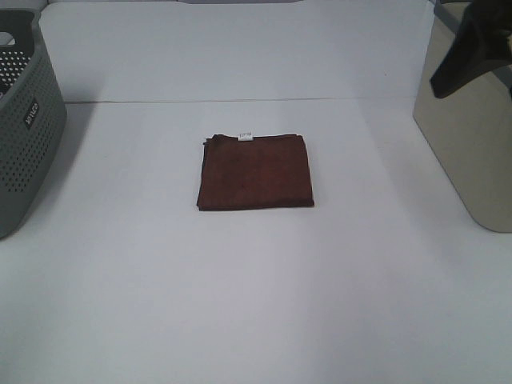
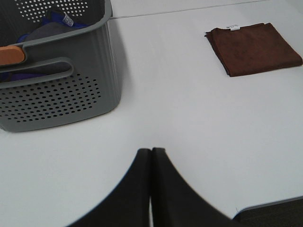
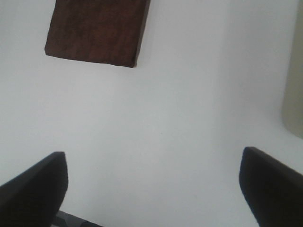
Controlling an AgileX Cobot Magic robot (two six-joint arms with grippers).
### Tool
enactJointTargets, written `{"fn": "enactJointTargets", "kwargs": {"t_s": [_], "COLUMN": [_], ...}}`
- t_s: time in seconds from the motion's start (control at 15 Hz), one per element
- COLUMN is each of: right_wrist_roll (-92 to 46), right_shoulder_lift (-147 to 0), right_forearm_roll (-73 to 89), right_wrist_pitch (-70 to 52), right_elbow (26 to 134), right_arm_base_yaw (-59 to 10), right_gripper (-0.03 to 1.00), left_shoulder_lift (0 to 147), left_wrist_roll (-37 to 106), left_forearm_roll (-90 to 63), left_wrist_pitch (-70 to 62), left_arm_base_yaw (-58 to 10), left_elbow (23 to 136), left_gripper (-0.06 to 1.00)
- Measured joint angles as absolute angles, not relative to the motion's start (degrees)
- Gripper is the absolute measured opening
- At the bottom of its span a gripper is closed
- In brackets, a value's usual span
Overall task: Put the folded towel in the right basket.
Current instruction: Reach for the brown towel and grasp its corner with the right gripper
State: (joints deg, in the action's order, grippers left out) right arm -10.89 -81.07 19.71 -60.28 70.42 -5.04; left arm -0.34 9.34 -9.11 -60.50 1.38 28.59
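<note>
One folded dark-brown cloth towel [image 1: 254, 172] lies flat on the white tabletop [image 1: 256, 304], near the middle of it. A single small white label [image 1: 246, 137] sits at its far edge. There are two baskets. A grey perforated plastic basket [image 1: 24, 120] stands at the left side of the table, and a plain beige basket [image 1: 472, 144] stands at the right side. The towel is between them, well apart from both. The left wrist view shows blue and grey cloth [image 2: 42, 30] inside the grey basket, and one orange piece [image 2: 10, 55] at its rim; what that piece is cannot be told.

Two grippers show, both black. The left gripper [image 2: 151, 156] has its two fingers pressed flat together with nothing between them. It hangs over bare table near the grey basket, and the towel lies well off from its tips. The right gripper [image 3: 152, 161] has its two fingers [image 3: 38, 187] spread wide and empty. It is raised beside the beige basket, and the towel lies ahead of the open fingers, apart from them and untouched.
</note>
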Motion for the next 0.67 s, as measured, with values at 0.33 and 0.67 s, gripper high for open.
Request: {"fn": "enactJointTargets", "kwargs": {"t_s": [0.33, 0.67], "right_wrist_roll": [-10.94, -11.75], "right_shoulder_lift": [-97.46, -114.65], "right_forearm_roll": [21.03, 27.62], "right_wrist_pitch": [-56.78, -58.44], "right_elbow": [79.30, 92.82], "right_arm_base_yaw": [-10.66, -10.66], "right_gripper": [0.93, 0.90], "left_shoulder_lift": [-0.34, -0.34], "left_wrist_roll": [9.34, 9.34], "left_forearm_roll": [-9.11, -9.11], "left_wrist_pitch": [-60.50, -60.50], "left_arm_base_yaw": [1.38, 1.38], "left_elbow": [28.59, 28.59], "left_gripper": [0.00, 0.00]}}
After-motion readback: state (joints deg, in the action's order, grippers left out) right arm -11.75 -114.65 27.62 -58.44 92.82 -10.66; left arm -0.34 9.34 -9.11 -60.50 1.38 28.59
